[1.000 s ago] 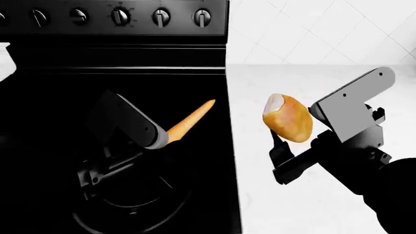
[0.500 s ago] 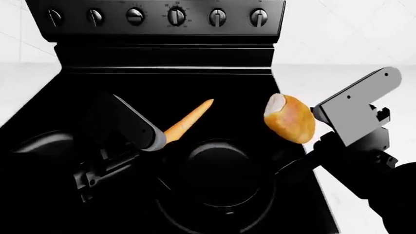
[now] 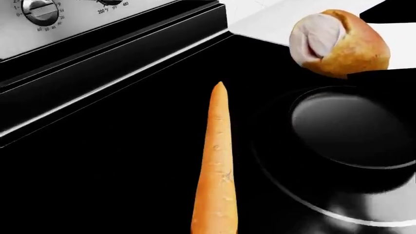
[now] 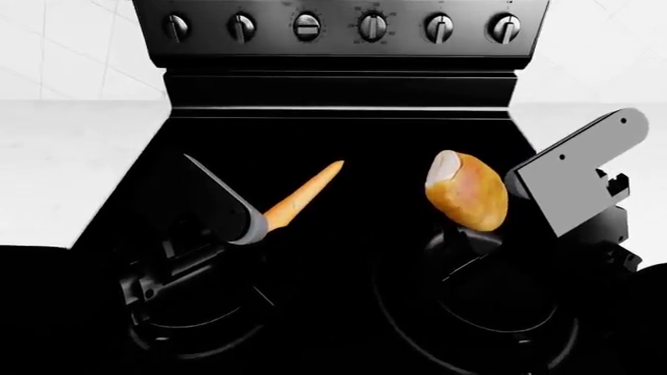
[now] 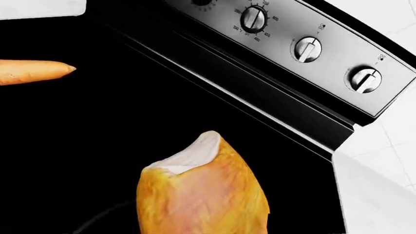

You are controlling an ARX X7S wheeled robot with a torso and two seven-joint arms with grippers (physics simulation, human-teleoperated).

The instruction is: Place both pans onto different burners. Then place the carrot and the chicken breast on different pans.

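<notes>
The slender orange carrot (image 4: 303, 194) is held by its thick end in my shut left gripper (image 4: 261, 223), hanging over the black cooktop (image 4: 344, 148) with its tip toward the knobs. My right gripper (image 4: 467, 233) is shut on the golden chicken breast (image 4: 466, 191), pale end up, above the far rim of a black pan (image 4: 501, 332). A second pan (image 4: 208, 332) lies dimly under my left arm. The left wrist view has the carrot (image 3: 217, 161), the chicken breast (image 3: 338, 41) and the pan (image 3: 351, 131). In the right wrist view are the chicken breast (image 5: 201, 190) and the carrot tip (image 5: 36, 71). The burners' rings barely show against the glass.
A steel control panel with several knobs (image 4: 372, 26) stands along the back of the stove. White counter (image 4: 62, 172) flanks the cooktop on both sides. A white tiled wall (image 4: 604, 47) rises behind.
The head view has swung left, so the stove and pan slid right in it. The pan formerly under my left arm now lies under the chicken breast. Both grippers still hold their food.
</notes>
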